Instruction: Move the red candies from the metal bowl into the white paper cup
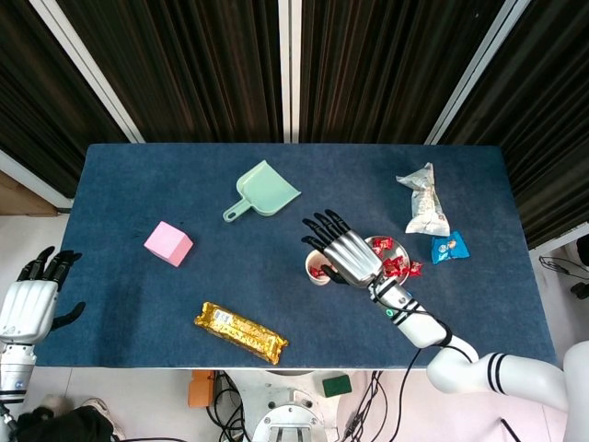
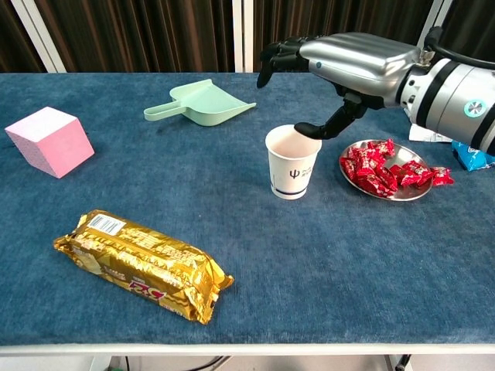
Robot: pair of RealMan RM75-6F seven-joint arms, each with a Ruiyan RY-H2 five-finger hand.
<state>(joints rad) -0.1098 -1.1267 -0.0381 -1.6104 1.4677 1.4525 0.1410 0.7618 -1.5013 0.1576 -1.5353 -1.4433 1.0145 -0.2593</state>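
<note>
Head view: my right hand (image 1: 342, 253) hangs over the white paper cup (image 1: 319, 268), fingers spread, nothing in them; red shows inside the cup beside my palm, so some candy is in there
Chest view: right hand (image 2: 352, 60) sits above the cup (image 2: 294, 162), fingers fanned toward the far edge, thumb tip just at the rim; cup interior hidden from this angle
Right hand state: open and empty in both views
Why held so: my guess, a release pose; fingers splayed over the mouth so anything dropped falls inside
Red candies (image 2: 390, 171): most lie heaped in the metal bowl (image 2: 387, 193), just right of the cup; bowl and cup near, not touching
Left hand (image 1: 29, 304): off the table's near-left corner, holding nothing, fingers apart; head view only
Task progress: early, judging by the full bowl
Only head view shows: cup contents
Only chest view shows: the thumb's height against the rim
Bystanders: green dustpan (image 2: 199, 103); pink cube (image 2: 49, 141); gold biscuit pack (image 2: 143, 264)
</note>
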